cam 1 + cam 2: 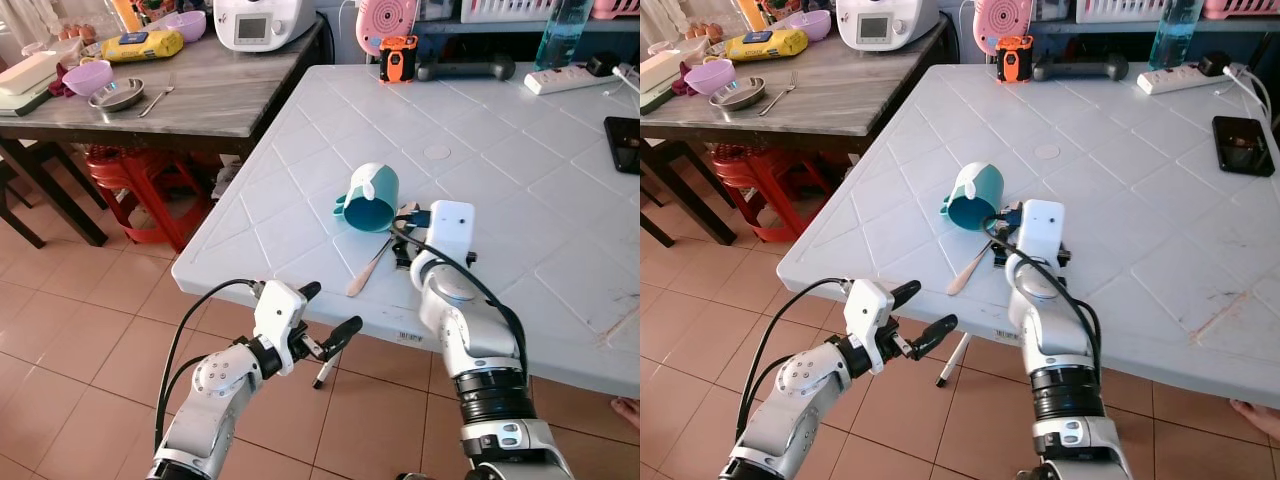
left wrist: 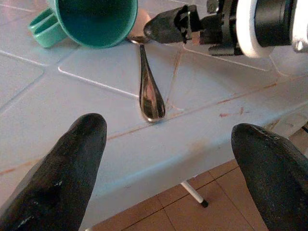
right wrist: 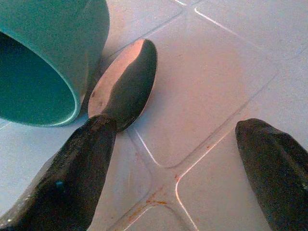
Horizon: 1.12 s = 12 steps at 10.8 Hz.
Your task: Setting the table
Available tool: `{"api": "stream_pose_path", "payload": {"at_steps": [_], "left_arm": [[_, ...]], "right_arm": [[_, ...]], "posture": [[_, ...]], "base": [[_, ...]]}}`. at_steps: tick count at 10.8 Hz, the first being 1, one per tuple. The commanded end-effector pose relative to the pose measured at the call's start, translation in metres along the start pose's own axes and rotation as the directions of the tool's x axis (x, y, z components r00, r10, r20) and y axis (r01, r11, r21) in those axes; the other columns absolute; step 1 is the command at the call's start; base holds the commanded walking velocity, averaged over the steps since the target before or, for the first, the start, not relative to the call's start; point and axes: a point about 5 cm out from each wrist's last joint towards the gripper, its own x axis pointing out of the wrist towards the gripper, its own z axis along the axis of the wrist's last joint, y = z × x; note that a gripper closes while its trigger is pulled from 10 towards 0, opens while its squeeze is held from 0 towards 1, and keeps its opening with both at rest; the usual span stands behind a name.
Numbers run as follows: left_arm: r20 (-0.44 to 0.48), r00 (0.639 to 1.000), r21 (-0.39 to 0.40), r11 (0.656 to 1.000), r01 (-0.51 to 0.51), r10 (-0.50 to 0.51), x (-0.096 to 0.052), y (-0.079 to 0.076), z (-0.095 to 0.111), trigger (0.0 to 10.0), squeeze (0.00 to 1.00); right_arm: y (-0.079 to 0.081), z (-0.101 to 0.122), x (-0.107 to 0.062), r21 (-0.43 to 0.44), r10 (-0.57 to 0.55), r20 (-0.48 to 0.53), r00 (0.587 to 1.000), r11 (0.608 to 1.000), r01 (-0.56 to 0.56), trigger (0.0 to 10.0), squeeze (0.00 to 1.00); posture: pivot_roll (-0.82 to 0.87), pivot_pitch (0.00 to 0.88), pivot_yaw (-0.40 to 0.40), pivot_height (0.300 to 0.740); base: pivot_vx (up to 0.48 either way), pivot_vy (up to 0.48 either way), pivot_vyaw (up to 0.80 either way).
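Right hand (image 3: 175,159), fingers spread wide, rests mid-frame on the table (image 1: 500,150) by the spoon (image 1: 368,270) and tipped teal cup (image 1: 368,197); left hand (image 1: 325,315) hangs unclenched, lower left.

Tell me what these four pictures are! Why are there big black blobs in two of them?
It's a robot with two silver arms. The top pictures come from cameras in its head, looking down at a white table. The bottom ones come from a camera on each wrist, so the black blobs are that arm's own fingers close up. On the table lie a teal cup tipped on its side and a spoon beside it. The right gripper is at the spoon's bowl, jaws open. The left gripper hovers off the table's edge, open too. Nothing is held.
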Motion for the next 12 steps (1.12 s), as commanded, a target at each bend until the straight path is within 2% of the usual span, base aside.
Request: {"api": "stream_pose_path", "payload": {"at_steps": [1,3,5,6,7,9,10,11,12], "left_arm": [[-0.006,1.000,0.020,1.000,0.002,-0.002,-0.004,0.002,0.003,10.0,0.00],[-0.004,1.000,0.027,1.000,0.002,-0.002,-0.005,0.002,0.006,10.0,0.00],[-0.002,1.000,0.033,0.999,-0.013,0.013,-0.006,0.003,0.008,10.0,0.00],[-0.001,1.000,0.033,0.999,-0.020,0.020,-0.006,0.003,0.009,10.0,0.00],[0.009,0.998,0.036,0.997,-0.067,0.067,-0.008,0.007,0.011,10.0,0.00],[-0.002,0.970,0.062,0.968,-0.243,0.243,-0.009,0.031,0.010,10.0,0.00],[0.021,0.956,0.053,0.955,-0.293,0.292,-0.010,0.040,0.013,10.0,0.00],[0.045,0.945,0.060,0.943,-0.327,0.325,-0.009,0.044,0.018,10.0,0.00],[0.096,0.914,0.065,0.914,-0.401,0.394,-0.009,0.051,0.024,10.0,0.00]], "right_arm": [[0.014,0.001,-0.002,-0.001,0.046,-0.004,0.999,0.999,-0.046,10.0,0.00],[0.033,0.005,-0.007,-0.004,0.122,0.021,0.992,0.993,-0.122,10.0,0.00],[0.055,0.002,-0.020,0.041,0.291,0.026,0.956,0.956,-0.292,10.0,0.00],[0.057,-0.002,-0.025,0.013,0.303,0.032,0.952,0.953,-0.304,10.0,0.00],[0.056,-0.008,-0.030,-0.043,0.308,0.055,0.950,0.951,-0.306,10.0,0.00],[0.038,-0.014,-0.041,-0.064,0.323,0.128,0.938,0.946,-0.317,10.0,0.00],[0.024,-0.014,-0.048,-0.133,0.297,0.191,0.936,0.952,-0.275,10.0,0.00],[0.016,-0.013,-0.053,-0.163,0.288,0.230,0.930,0.953,-0.255,10.0,0.00],[0.001,-0.011,-0.060,-0.200,0.257,0.293,0.921,0.958,-0.204,10.0,0.00]], "posture": [[-0.12,0.112,0.163,0.740],[-0.11,0.110,0.160,0.740],[-0.11,0.110,0.153,0.740],[-0.10,0.110,0.150,0.740],[-0.11,0.109,0.148,0.740],[-0.11,0.111,0.145,0.740],[-0.11,0.109,0.141,0.740],[-0.11,0.109,0.141,0.740],[-0.12,0.100,0.139,0.740]], "base": [[0.000,0.000,0.00],[0.000,0.000,0.00],[0.000,0.000,0.00],[0.000,0.000,0.00],[0.000,0.000,0.00],[0.000,0.000,0.00],[0.000,0.000,0.00],[0.000,0.000,0.00],[0.000,0.000,0.00]]}}
